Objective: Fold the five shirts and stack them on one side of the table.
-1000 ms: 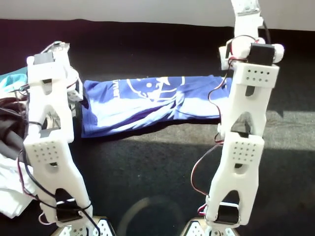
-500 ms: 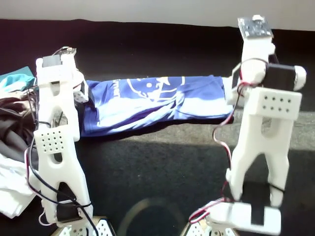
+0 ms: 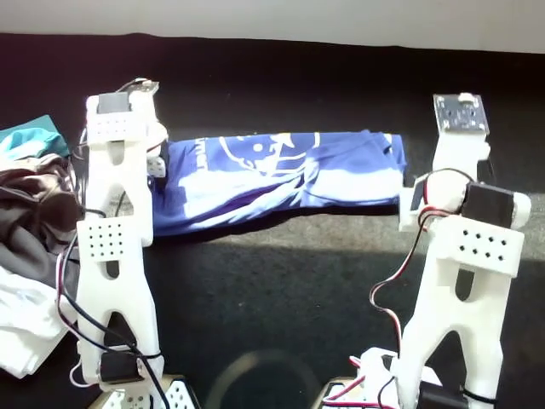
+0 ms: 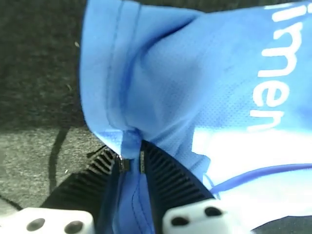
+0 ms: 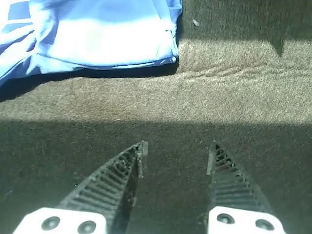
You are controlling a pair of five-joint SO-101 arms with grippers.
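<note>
One blue shirt (image 3: pixel 281 175) lies on the dark table (image 3: pixel 281 290), stretched out as a long band parallel to the far edge and nearer to that edge than to the near one. It is folded lengthwise, with white print showing on its upper face and some wrinkles along its near side.

The left arm (image 3: pixel 111 247) stands at the left end of the band. In the left wrist view the left tool (image 4: pixel 130 163) is clenched on the shirt (image 4: pixel 195 73): a hemmed edge of blue cloth is pinched between the two ribbed black fingers (image 4: pixel 170 175) and bunches up just beyond them, with the table's dark surface showing beside it.

The right arm (image 3: pixel 464 256) stands at the shirt's right end, nearer to the near edge than the cloth. Its right tool (image 5: pixel 176 156) is released, the two ribbed fingers (image 5: pixel 114 180) spread with bare table between them. The shirt's right-hand corner (image 5: pixel 97 34) lies beyond the fingertips, apart from them and flat on the table.

Three more garments are heaped at the table's left edge, beside the left arm: a teal one (image 3: pixel 30 141) farthest back, a dark grey one (image 3: pixel 30 213) in the middle, and a white one (image 3: pixel 21 324) closest to the near edge. All three are crumpled and they touch one another.
</note>
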